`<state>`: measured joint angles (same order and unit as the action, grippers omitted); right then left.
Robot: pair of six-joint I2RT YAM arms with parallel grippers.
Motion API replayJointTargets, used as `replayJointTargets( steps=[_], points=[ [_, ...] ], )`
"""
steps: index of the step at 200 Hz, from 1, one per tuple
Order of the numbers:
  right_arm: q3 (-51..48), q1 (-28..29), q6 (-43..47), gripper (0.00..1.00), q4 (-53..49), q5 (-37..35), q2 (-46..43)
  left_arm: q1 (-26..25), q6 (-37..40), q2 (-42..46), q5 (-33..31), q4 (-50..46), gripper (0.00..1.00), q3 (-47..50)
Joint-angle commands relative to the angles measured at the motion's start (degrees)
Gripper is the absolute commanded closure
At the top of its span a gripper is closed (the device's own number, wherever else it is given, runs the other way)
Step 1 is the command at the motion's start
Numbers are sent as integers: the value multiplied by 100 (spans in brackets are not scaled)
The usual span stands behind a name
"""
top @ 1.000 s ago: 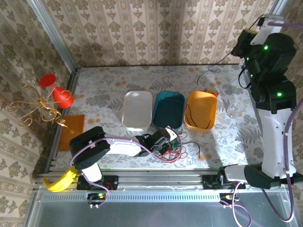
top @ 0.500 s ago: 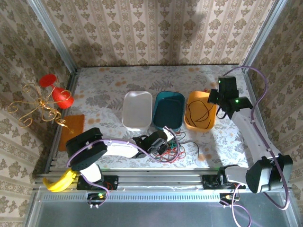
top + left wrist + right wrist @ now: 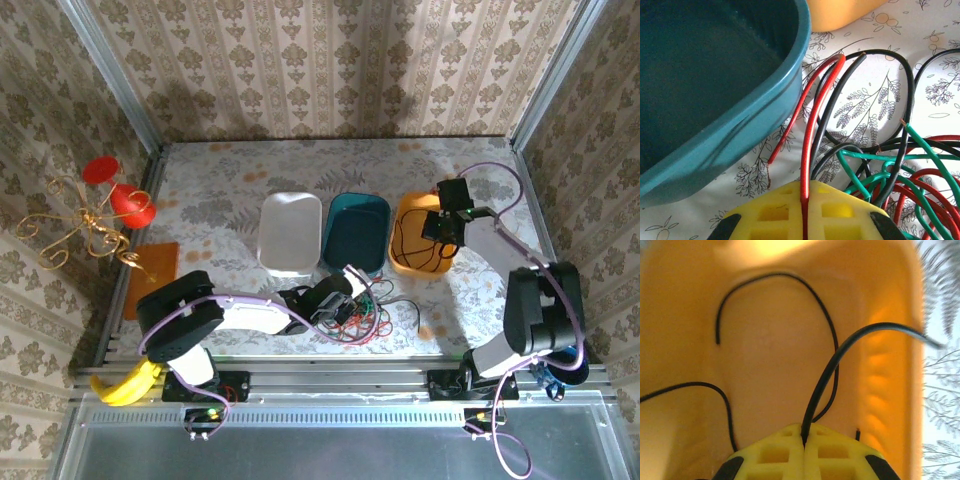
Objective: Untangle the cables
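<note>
The cables [image 3: 372, 315] lie as a red, green and black tangle on the table near the front, just right of my left gripper [image 3: 345, 297]. In the left wrist view that gripper [image 3: 804, 194] is shut on a red cable [image 3: 812, 115] that loops up beside the teal bin [image 3: 705, 75]; green cables [image 3: 875, 170] and black ones [image 3: 900, 100] cross to its right. My right gripper [image 3: 440, 228] hangs over the orange bin [image 3: 425, 262]. Seen from the right wrist, it [image 3: 804, 434] is shut on a black cable [image 3: 840, 352], with other black cable [image 3: 775, 276] lying inside the orange bin [image 3: 775, 365].
A white bin [image 3: 290, 232], the teal bin [image 3: 355, 232] and the orange bin stand in a row mid-table. A gold wire ornament [image 3: 85, 225] with red pieces [image 3: 130, 205] sits at the left wall above an orange mat [image 3: 155, 270]. A yellow object [image 3: 125, 383] lies by the left base.
My right arm came nearly straight down from high up, bringing its black cable over the orange bin. The left gripper has stayed at the tangle.
</note>
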<state>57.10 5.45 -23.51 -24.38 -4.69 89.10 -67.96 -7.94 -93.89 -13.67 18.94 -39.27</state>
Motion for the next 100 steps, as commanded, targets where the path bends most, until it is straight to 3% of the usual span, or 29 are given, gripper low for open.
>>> replayJointTargets(
  steps=[1,26,54,75,100],
  points=[
    [328,-5,-249,92,-24,231,233,-33,-118,206,-211,105,100,118],
    [463,55,-305,64,-180,53,81,-33,-147,269,-261,198,100,199],
    [564,131,-186,43,-357,-170,-435,-33,-148,285,-296,255,100,213],
    [577,153,-99,37,-470,-144,-716,-33,-122,261,-285,333,100,209],
    [597,182,-21,37,-581,111,-731,-33,-111,246,-267,347,100,207]
  ],
)
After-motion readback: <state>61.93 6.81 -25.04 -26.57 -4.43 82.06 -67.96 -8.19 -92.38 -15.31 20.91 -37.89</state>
